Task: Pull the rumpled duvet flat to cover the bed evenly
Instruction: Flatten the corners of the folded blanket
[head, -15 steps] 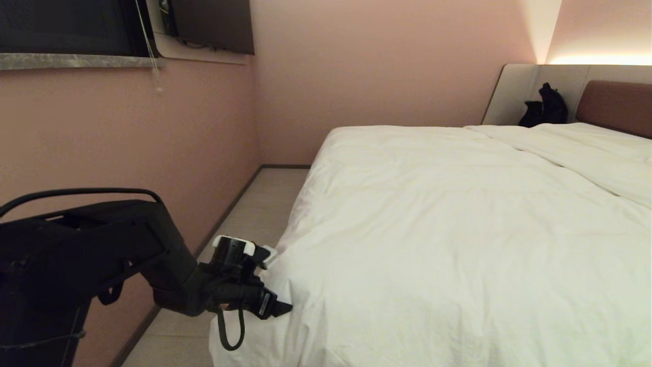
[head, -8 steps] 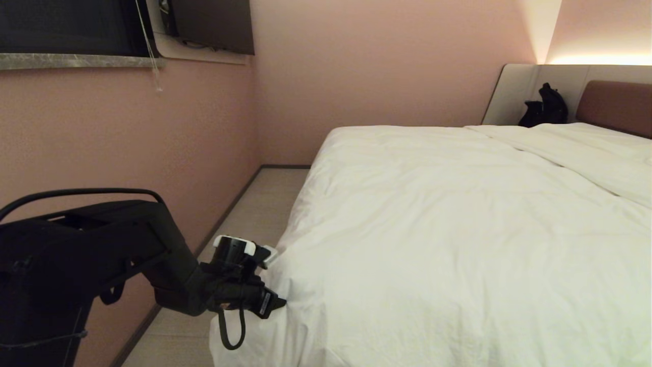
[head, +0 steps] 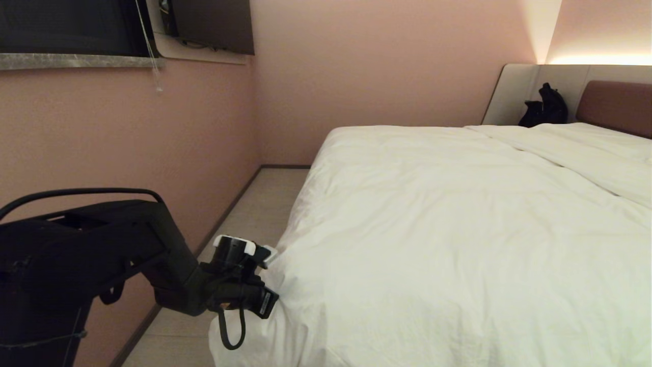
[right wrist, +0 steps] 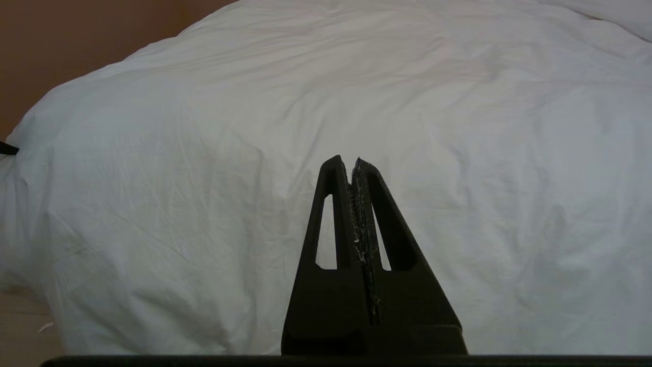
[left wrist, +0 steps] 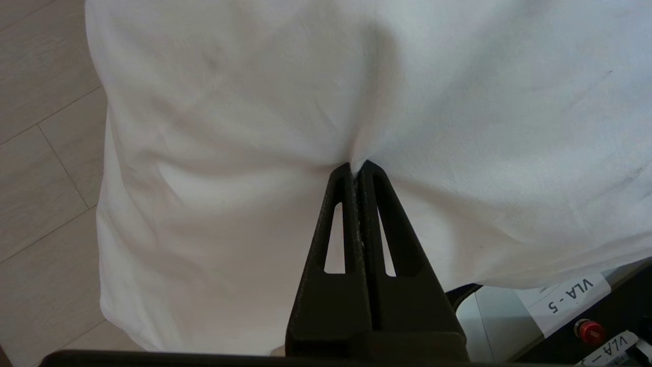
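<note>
The puffy white duvet lies over the bed, draping over its near left corner down to the floor. My left gripper is at that corner, shut on a pinch of the duvet; the cloth puckers into folds at the tip of the left gripper. My right gripper is out of the head view; in its wrist view it is shut, empty, held off the duvet.
A pink wall runs close along the bed's left side, leaving a narrow strip of pale wood floor. A black bag sits by the grey headboard surround. My base with a red button shows below the duvet's hem.
My left gripper's fingers have closed on the duvet corner, pinching cloth between them. The arm itself has stayed in place.
</note>
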